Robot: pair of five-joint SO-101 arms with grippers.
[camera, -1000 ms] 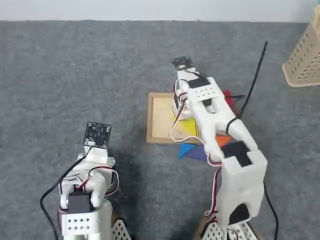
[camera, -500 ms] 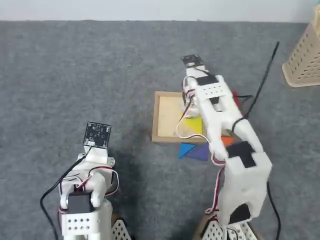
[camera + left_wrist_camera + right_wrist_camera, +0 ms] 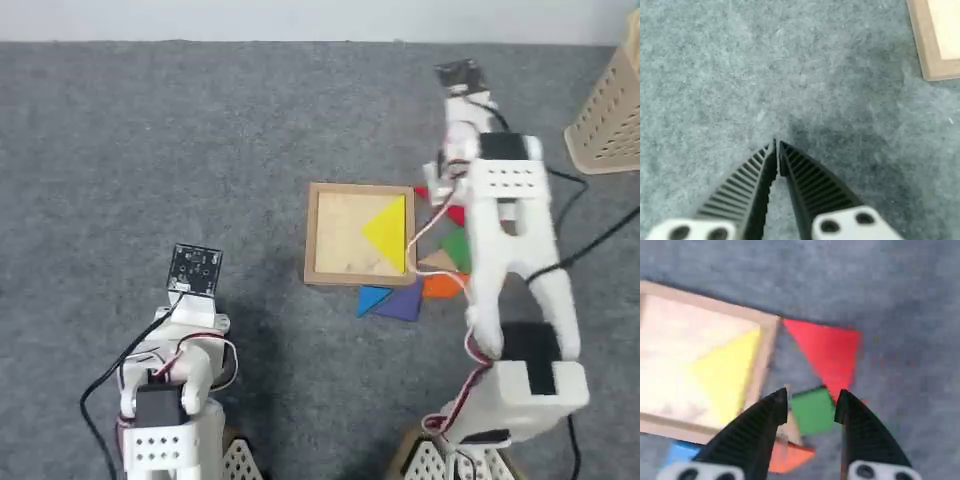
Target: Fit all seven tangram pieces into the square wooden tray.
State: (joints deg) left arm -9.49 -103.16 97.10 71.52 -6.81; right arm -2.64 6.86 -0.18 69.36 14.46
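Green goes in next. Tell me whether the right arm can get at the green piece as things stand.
Probably yes: the right hand is open above the green piece, and nothing lies on it, though the red triangle sits close beside.

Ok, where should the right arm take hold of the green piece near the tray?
Probably across two opposite straight edges of the green piece, coming straight down: it lies flat on the carpet, so only its thin sides offer purchase. The right end effector hangs open above it.
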